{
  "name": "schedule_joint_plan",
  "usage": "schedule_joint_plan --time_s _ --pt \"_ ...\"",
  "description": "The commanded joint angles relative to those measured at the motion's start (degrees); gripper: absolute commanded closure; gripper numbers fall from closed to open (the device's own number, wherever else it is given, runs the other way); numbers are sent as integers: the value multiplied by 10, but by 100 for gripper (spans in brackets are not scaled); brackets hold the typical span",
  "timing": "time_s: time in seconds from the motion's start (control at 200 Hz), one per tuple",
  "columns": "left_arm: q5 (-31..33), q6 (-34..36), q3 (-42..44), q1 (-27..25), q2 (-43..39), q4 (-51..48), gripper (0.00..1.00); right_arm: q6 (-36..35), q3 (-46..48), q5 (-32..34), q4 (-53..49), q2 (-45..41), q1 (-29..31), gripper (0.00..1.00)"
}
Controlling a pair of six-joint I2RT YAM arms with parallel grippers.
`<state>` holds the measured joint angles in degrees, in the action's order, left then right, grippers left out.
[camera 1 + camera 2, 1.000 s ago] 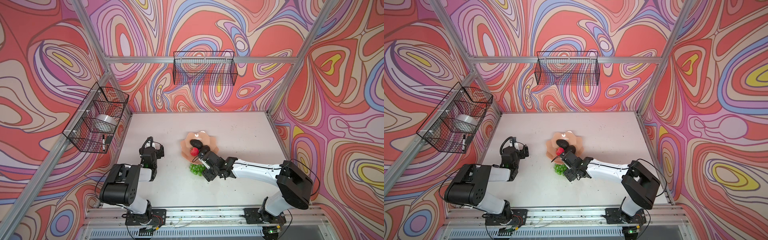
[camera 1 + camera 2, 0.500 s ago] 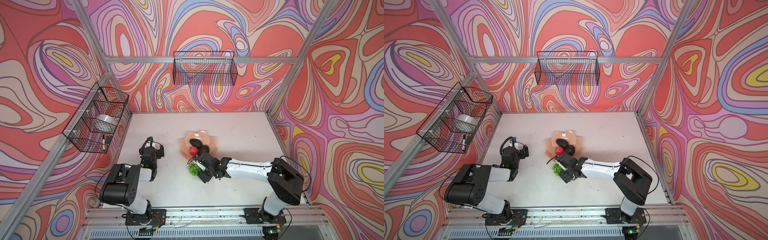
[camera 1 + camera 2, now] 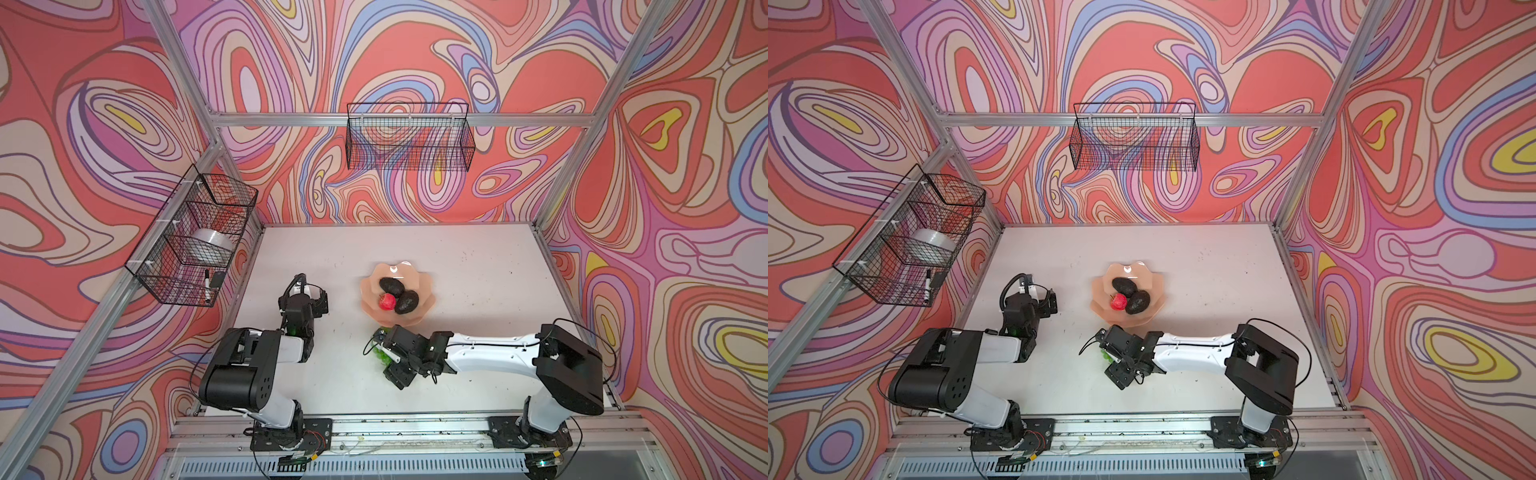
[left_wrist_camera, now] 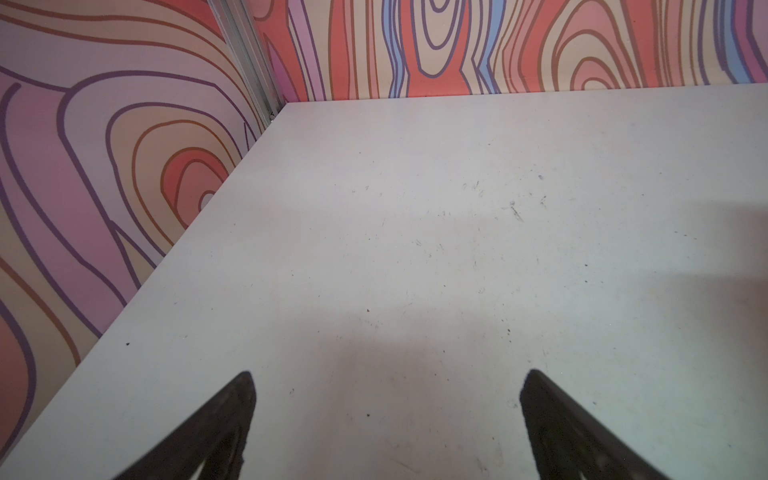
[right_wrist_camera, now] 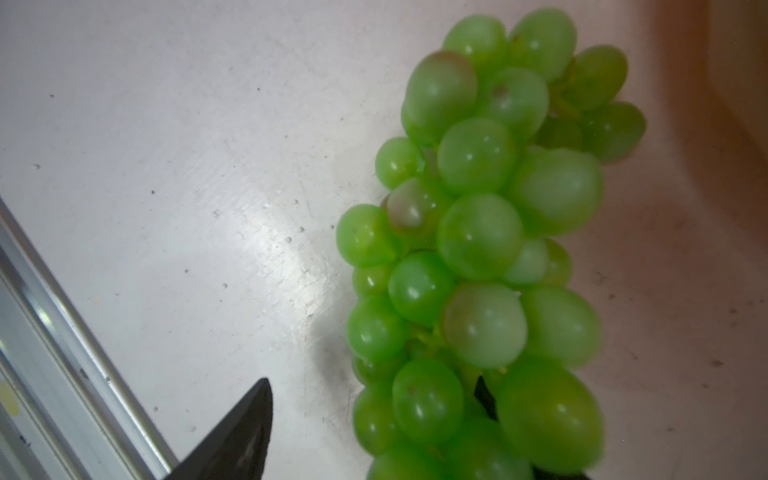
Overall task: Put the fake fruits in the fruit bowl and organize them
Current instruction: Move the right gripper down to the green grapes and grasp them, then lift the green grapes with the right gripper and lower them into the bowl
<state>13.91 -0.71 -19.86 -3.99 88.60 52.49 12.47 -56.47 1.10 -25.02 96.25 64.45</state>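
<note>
Underneath everything, a pale, scuffed worktop [image 3: 478, 257], walled in by swirl-patterned panels. On the left, the left arm [image 3: 249, 365], folded over itself; at its tip the left hand [image 4: 386, 374], fingers spread wide above bare worktop, holds nothing. On the right, the right arm [image 3: 490, 357], stretched low toward the middle. High on the back wall, a long black wire basket [image 3: 409, 139]; on the left wall, a second wire basket [image 3: 195, 237] with a silvery roll [image 3: 208, 245] and a marker [image 3: 206, 284] inside. Near the middle of the worktop in both top views, the peach-pink fruit bowl [image 3: 371, 291], upright. Just beside its near rim, outside it and flat on the worktop, the green grapes [image 5: 478, 232]. Around one end of the bunch, the right hand [image 5: 374, 390], parted wide: one finger [image 5: 245, 432] clear of the grapes, the other half hidden among them. Inside the bowl, one dark avocado [image 3: 391, 286] touching a second avocado [image 3: 406, 302], and pressed against both, the small red apple [image 3: 387, 302].
</note>
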Motion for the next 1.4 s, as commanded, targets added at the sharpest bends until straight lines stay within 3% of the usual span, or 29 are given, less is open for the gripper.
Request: schedule_joint_plan --time_s 0.0,0.215,0.651,0.816,0.931,1.136,1.397 --pt "0 -4 -9 4 2 9 0 33 -22 44 -26 -21 -1 20" --pt "1 -4 -9 4 1 8 0 64 -92 101 -70 37 -1 18" --pt "0 -4 -9 4 1 8 0 71 -120 110 -50 117 -1 19" --pt "1 -5 -9 4 2 9 0 73 -120 119 -48 120 -1 27" --pt "0 -3 -8 4 1 8 0 77 -118 138 -47 107 -1 40" --pt "1 -4 -9 4 1 9 0 70 -117 155 -37 43 -1 55" --pt "0 -4 -9 4 1 8 0 62 -171 126 -71 -1 4 60"
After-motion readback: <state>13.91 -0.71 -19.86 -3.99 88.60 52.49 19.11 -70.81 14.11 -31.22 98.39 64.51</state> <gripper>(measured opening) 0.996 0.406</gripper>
